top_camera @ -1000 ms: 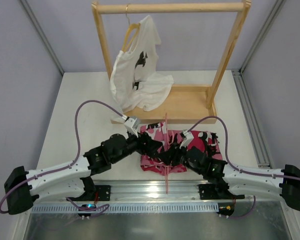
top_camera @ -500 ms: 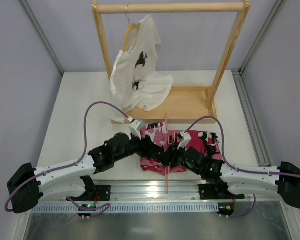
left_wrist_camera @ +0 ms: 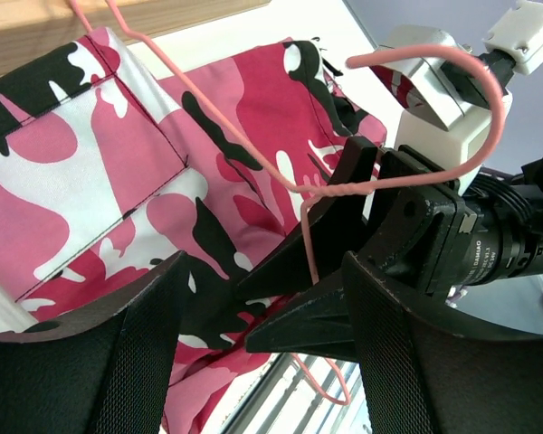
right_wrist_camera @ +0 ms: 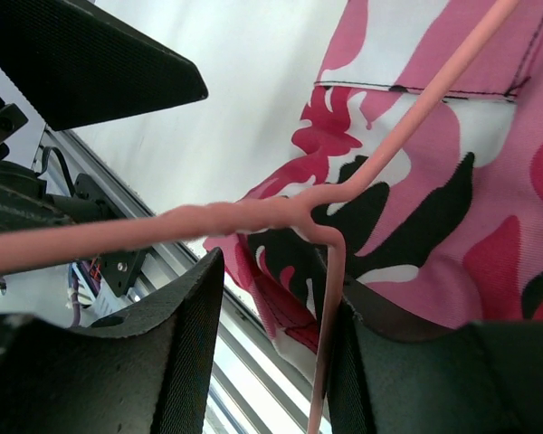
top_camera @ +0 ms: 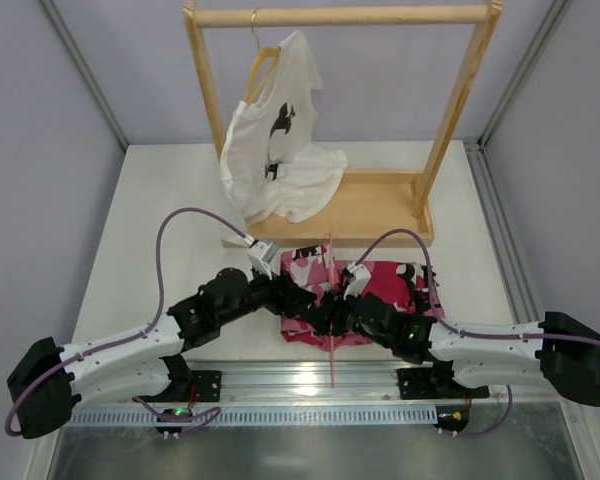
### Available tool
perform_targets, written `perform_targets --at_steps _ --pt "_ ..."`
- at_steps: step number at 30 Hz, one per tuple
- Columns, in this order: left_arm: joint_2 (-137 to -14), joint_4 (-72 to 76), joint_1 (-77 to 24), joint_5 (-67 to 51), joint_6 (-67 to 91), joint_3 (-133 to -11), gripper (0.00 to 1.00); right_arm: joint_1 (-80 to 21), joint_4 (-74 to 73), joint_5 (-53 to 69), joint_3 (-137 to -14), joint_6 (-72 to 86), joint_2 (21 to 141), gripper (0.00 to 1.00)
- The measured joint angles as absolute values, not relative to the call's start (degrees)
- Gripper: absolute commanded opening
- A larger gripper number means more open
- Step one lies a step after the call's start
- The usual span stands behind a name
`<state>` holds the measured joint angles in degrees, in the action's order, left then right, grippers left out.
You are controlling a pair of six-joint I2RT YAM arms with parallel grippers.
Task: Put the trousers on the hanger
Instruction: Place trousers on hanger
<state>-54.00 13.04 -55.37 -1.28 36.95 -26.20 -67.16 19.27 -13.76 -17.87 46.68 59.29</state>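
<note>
The trousers (top_camera: 385, 285) lie folded on the table in front of the rack, in pink, white and black camouflage. The thin pink wire hanger (top_camera: 332, 250) stands over their left part, its hook pointing up. My right gripper (top_camera: 326, 318) is open around the hanger's neck. In the right wrist view the wire (right_wrist_camera: 253, 215) runs down against one finger (right_wrist_camera: 389, 380), above the trousers (right_wrist_camera: 489, 181). My left gripper (top_camera: 305, 300) is open and empty. In its wrist view its jaws (left_wrist_camera: 262, 271) straddle the right gripper's fingers, with the hanger (left_wrist_camera: 235, 136) and trousers (left_wrist_camera: 118, 154) beyond.
A wooden rack (top_camera: 370, 205) stands at the back. A white T-shirt (top_camera: 275, 150) with a black print hangs from it on a wooden hanger (top_camera: 263, 62) and drapes onto its base. A metal rail (top_camera: 310, 380) runs along the near edge.
My right arm has moved slightly left, its gripper still at the hanger. My left arm shifted slightly right and back again. The trousers and hanger have not moved.
</note>
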Motion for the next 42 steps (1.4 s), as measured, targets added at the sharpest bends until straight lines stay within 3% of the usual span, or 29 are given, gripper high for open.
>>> perform_targets --at_steps 15,24,30,33,34,40,42 --pt "-50.52 14.15 -55.35 -1.37 36.97 -24.91 0.67 -69.28 19.18 -14.72 -20.71 46.48 61.95 0.48" --pt "-53.82 14.35 -55.35 -1.45 37.34 -24.99 0.54 -69.32 14.33 -17.69 -19.81 46.46 52.99 0.48" --pt "-56.27 13.87 -55.35 -1.54 38.11 -26.52 0.52 -69.21 4.27 -23.59 -19.77 48.21 43.66 0.67" --pt "-57.91 13.89 -55.33 -1.52 38.96 -26.85 0.37 -67.59 -0.84 -26.28 -19.49 49.12 41.69 0.75" --pt "-58.52 13.85 -55.31 -1.54 39.22 -26.92 0.28 -66.30 -1.63 -26.26 -19.25 49.19 41.47 0.76" --pt "-62.17 10.98 -55.29 -1.19 40.23 -29.52 0.06 -52.14 0.14 -20.38 -18.74 46.61 47.51 0.75" --pt "-62.85 9.47 -55.27 -1.13 40.32 -30.96 0.01 -49.52 2.44 -17.85 -18.76 44.80 51.77 0.71"
